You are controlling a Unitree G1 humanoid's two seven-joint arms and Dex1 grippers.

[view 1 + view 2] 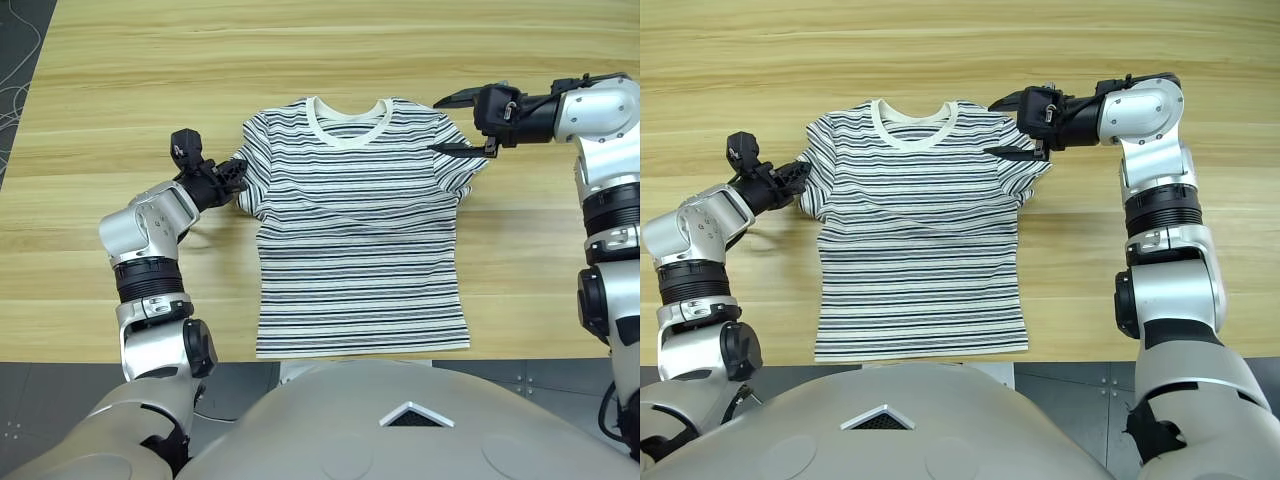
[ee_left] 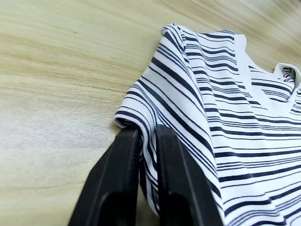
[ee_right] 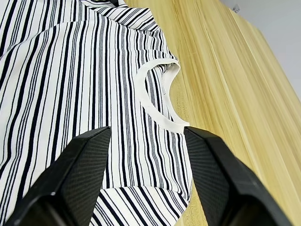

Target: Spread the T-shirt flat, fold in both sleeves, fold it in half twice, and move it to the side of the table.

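Observation:
A white T-shirt (image 1: pixel 355 230) with dark stripes lies face up on the wooden table (image 1: pixel 130 70), its cream collar (image 1: pixel 349 125) pointing away from me. My left gripper (image 1: pixel 238 172) sits low at the shirt's left sleeve (image 2: pixel 160 94). It is shut, and the sleeve's hem is pinched between the two black fingers (image 2: pixel 117 174). My right gripper (image 1: pixel 1008 127) hovers open over the shirt's right shoulder, close to the right sleeve (image 1: pixel 465 172). In the right wrist view its wide-spread fingers (image 3: pixel 80 174) frame the collar (image 3: pixel 155 101) and hold nothing.
Bare wood stretches beyond the collar and to both sides of the shirt. The shirt's bottom hem (image 1: pixel 362 348) lies close to the table's near edge (image 1: pixel 60 360), beyond which is grey floor.

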